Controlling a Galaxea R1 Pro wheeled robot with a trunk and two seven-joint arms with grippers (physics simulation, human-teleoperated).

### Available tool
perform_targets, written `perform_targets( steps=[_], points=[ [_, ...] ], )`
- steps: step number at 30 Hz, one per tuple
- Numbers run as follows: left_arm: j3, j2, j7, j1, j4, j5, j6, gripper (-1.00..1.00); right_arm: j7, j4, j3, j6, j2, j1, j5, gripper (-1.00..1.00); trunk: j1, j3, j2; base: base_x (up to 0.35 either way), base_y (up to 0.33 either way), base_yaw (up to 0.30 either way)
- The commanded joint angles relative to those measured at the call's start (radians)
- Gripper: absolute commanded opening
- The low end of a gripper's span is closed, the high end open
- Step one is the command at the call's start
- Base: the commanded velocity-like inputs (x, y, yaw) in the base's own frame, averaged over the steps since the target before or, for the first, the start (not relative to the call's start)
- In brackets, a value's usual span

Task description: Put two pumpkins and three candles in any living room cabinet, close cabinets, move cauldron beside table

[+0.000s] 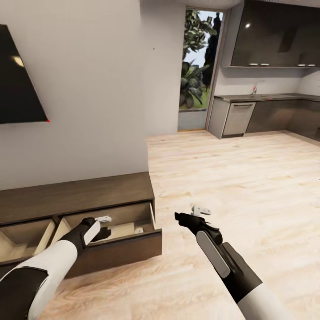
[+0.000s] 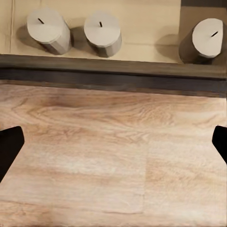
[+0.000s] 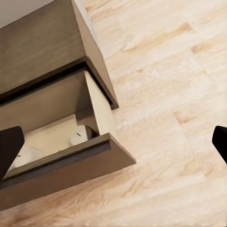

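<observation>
three candles stand in the open drawer of the cabinet. the left gripper is spread wide above the floor, holding nothing. the right gripper is wide open too.

The left pincer and forearm hide part of the open drawer in the head view. The picture's left edge cuts off the cabinet. In the right wrist view, candles peek out, partly behind the drawer front.
</observation>
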Motion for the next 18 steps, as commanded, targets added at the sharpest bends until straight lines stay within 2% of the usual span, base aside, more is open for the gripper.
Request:
perform_targets(
  steps=[1, 9, 15, 18],
  points=[
    [-0.007, 0.000, 0.007, 0.000, -0.002, 0.011, 0.004, 1.00, -0.010, -0.002, 0.003, 0.001, -0.001, -0.001, -0.008, 1.00, -0.001, -0.001, -0.001, -0.299, 0.180, 0.000],
    [0.003, 0.011, 0.006, 0.000, -0.002, 0.011, 0.004, 1.00, -0.010, -0.001, 0.003, -0.001, -0.001, -0.001, -0.008, 1.00, -0.001, -0.001, -0.001, -0.290, 0.194, 0.000],
    [0.007, 0.024, 0.006, 0.000, -0.002, 0.038, 0.004, 1.00, -0.010, 0.000, 0.003, -0.001, -0.001, -0.001, -0.008, 1.00, -0.001, -0.001, -0.001, -0.287, 0.198, 0.003],
    [0.007, 0.030, 0.006, 0.000, -0.002, 0.047, 0.004, 1.00, -0.010, 0.005, 0.003, -0.001, -0.001, -0.001, -0.008, 1.00, -0.001, -0.001, -0.001, -0.278, 0.196, 0.135]
  ],
)
